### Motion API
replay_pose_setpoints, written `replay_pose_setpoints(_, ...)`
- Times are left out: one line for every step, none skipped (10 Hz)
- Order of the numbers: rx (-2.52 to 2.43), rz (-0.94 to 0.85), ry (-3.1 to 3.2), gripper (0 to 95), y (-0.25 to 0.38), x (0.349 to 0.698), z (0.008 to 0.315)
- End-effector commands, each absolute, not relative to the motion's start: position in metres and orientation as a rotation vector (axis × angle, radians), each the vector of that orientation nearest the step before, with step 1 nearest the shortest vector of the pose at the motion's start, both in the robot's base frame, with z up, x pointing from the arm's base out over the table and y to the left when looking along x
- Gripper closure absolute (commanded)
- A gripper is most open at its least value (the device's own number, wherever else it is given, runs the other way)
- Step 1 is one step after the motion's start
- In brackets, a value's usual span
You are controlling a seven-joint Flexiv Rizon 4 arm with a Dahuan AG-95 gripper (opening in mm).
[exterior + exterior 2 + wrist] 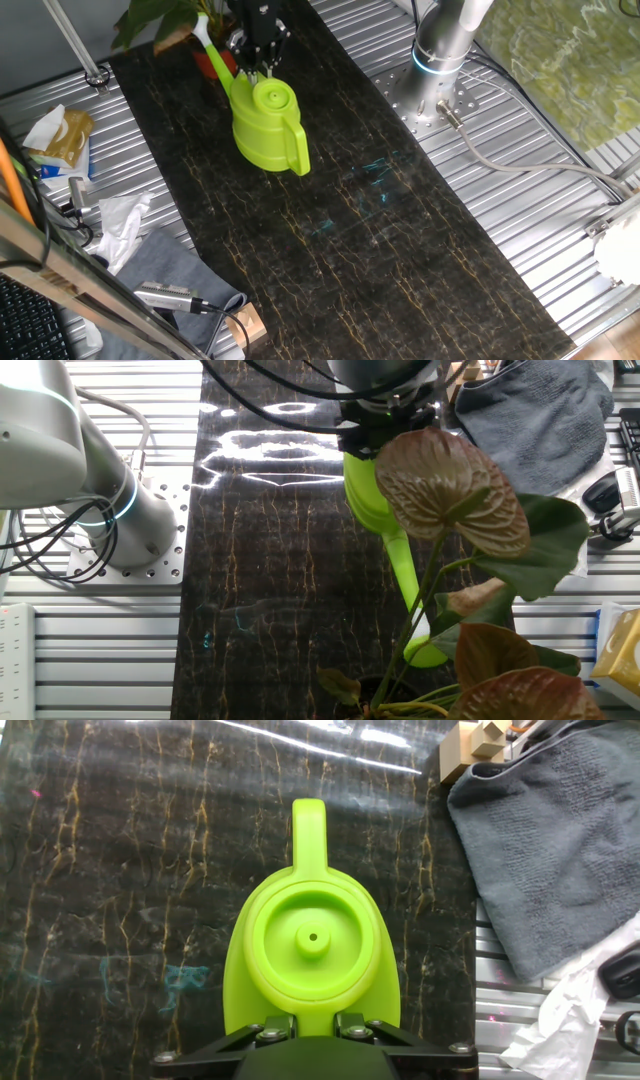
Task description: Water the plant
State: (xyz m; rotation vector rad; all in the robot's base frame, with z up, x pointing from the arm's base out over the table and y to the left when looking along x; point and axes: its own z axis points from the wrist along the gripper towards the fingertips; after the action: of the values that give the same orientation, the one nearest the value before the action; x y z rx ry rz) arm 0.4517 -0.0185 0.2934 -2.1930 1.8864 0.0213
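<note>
The plant (455, 510) stands at the far end of the dark worktop (400, 250), seen at the top left corner in one fixed view, with its red-orange pot (222, 62) just behind the lime-green watering can (266, 125). The can's long axis runs from its handle (297, 152), which points down the worktop away from the plant, through the round lid (312, 937) to the spout (410, 585), which already reaches toward the pot under the leaves.

The pincer (262, 50) hangs directly above the can on its spout side, so the plant lies just beyond it along the spout line, with the can's body and handle on the opposite side. In the hand view the can sits centred under the pincer.

The fingers are clamped on the can. The fingertips are visible at the bottom of the hand view.

The coming move probably depends on tipping the can along that axis toward the pot.
</note>
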Motion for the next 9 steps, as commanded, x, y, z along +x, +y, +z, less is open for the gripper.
replay_pose_setpoints(-2.193,0.028,1.874,95.0,-0.0198,0.4518,0.2933)
replay_pose_setpoints(-2.192,0.029,1.873,95.0,-0.0201,0.4519,0.2932)
replay_pose_setpoints(-2.192,0.030,1.873,95.0,-0.0202,0.4519,0.2931)
replay_pose_setpoints(-2.194,0.031,1.870,95.0,-0.0212,0.4520,0.2933)
replay_pose_setpoints(-2.194,0.032,1.869,95.0,-0.0220,0.4521,0.2935)
replay_pose_setpoints(-2.196,0.033,1.866,95.0,-0.0226,0.4521,0.2937)
replay_pose_setpoints(-2.197,0.033,1.864,95.0,-0.0232,0.4522,0.2938)
replay_pose_setpoints(-2.196,0.034,1.865,95.0,-0.0237,0.4522,0.2940)
replay_pose_setpoints(-2.196,0.035,1.865,95.0,-0.0238,0.4522,0.2940)
